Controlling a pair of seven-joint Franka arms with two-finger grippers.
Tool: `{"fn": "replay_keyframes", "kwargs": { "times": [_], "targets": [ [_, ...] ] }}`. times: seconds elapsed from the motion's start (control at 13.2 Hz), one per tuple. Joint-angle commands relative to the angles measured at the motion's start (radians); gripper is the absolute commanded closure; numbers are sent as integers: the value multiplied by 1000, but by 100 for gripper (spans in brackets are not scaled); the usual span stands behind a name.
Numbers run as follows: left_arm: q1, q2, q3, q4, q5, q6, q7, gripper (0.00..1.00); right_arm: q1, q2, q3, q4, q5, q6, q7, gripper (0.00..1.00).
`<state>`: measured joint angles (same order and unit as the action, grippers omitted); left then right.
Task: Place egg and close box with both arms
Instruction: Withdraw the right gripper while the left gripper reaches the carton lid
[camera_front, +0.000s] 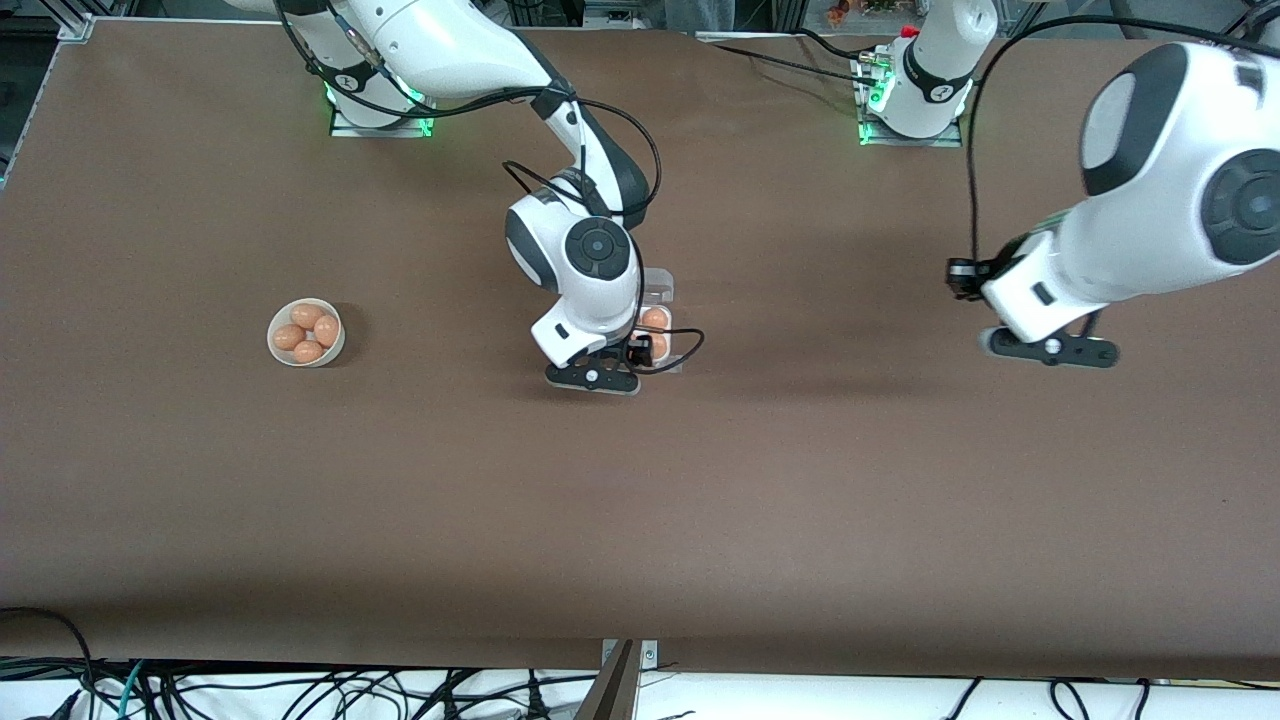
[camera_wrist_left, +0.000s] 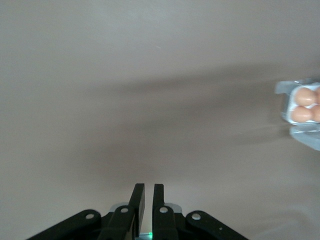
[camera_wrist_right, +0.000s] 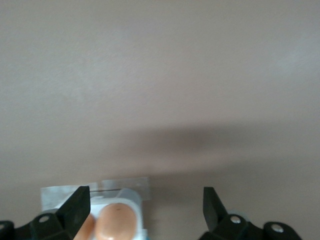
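Note:
The box (camera_front: 662, 300) is a white egg carton with its clear lid lying open, at mid-table. Orange-brown eggs (camera_front: 655, 318) sit in its cells. The right arm's wrist covers part of it. My right gripper (camera_front: 592, 377) hangs low over the box's edge. In the right wrist view it (camera_wrist_right: 145, 200) is open and empty, with an egg (camera_wrist_right: 116, 222) in the tray (camera_wrist_right: 134, 196) between its fingers. My left gripper (camera_front: 1050, 349) moves above bare table toward the left arm's end. Its fingers (camera_wrist_left: 148, 192) are slightly open, with nothing between them. The box (camera_wrist_left: 287, 102) shows at that view's edge.
A round white bowl (camera_front: 278, 350) with several more eggs (camera_front: 307, 332) stands toward the right arm's end of the table. Brown tabletop surrounds the box. Cables hang along the table edge nearest the front camera.

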<state>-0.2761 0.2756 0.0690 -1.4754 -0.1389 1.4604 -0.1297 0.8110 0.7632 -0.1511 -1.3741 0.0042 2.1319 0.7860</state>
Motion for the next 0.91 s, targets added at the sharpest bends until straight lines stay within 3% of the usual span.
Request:
{"fn": "replay_keyframes", "kwargs": {
  "times": [0.0, 0.3, 0.61, 0.83],
  "targets": [
    [-57, 45, 9, 29, -88, -20, -121, 92, -6, -42, -31, -10, -3, -56, -59, 0],
    [-149, 94, 9, 30, -215, -17, -224, 92, -6, -62, -103, -22, -1, -133, -118, 0],
    [-264, 149, 9, 53, -332, -11, -321, 92, -32, -87, -171, -20, 11, -182, -304, 0],
    [-331, 213, 9, 64, -353, -11, -372, 93, -155, -201, -136, -97, 5, -185, -390, 0]
  ]
}}
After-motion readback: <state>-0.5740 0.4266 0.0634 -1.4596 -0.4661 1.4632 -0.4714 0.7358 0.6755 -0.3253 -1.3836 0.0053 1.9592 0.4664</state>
